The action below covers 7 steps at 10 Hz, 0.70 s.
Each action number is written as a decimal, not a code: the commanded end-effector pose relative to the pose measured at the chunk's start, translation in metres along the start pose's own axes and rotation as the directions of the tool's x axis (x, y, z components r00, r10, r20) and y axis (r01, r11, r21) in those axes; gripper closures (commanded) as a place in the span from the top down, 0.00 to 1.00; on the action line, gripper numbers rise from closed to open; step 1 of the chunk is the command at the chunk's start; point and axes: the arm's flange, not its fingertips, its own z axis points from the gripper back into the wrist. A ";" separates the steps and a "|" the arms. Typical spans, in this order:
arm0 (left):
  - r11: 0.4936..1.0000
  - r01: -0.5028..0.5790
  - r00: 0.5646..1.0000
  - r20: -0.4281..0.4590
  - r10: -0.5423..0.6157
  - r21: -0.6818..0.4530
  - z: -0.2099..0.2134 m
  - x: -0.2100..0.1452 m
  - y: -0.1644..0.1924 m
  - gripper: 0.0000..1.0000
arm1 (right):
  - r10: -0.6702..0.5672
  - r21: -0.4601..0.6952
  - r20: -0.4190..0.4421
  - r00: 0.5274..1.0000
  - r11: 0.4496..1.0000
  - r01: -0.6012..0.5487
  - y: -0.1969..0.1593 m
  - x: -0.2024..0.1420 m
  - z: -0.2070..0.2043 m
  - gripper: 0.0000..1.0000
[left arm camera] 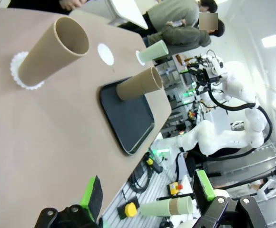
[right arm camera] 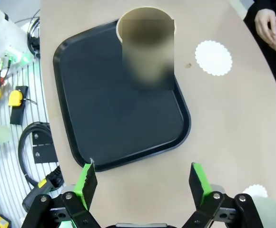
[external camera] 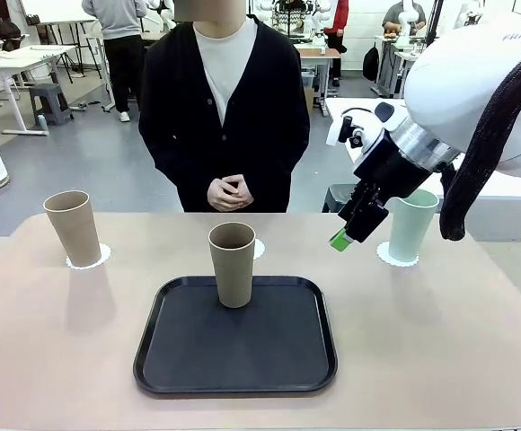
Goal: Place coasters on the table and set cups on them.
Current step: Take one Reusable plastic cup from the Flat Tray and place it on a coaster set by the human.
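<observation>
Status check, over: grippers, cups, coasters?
Left gripper open, empty; right gripper open, near mint cup. Beige cup on tray; middle coaster bare. Person's hands clasped, off table.

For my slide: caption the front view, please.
Two cups on coasters, one on the tray; right gripper near the green cup.

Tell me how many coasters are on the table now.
3. Left coaster under a beige cup; right coaster under the mint cup; middle coaster bare, just beyond the black tray.
</observation>
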 end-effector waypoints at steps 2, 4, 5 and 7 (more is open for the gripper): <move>1.000 0.005 1.000 0.004 -0.005 0.000 0.002 0.000 -0.002 1.00 | -0.004 -0.016 -0.019 1.000 1.000 0.003 0.003 0.001 0.000 1.00; 1.000 0.005 1.000 0.004 -0.005 0.000 0.002 0.000 -0.002 1.00 | 0.254 -0.053 0.283 0.925 0.967 -0.250 -0.007 -0.010 -0.001 1.00; 1.000 0.005 1.000 0.004 -0.005 0.000 0.002 0.000 -0.002 1.00 | 0.350 -0.108 0.424 0.835 0.935 -0.338 -0.022 -0.011 -0.021 1.00; 1.000 0.005 1.000 0.004 -0.005 0.000 0.002 0.000 -0.002 1.00 | 0.417 -0.195 0.543 0.729 0.907 -0.374 -0.042 -0.015 -0.059 1.00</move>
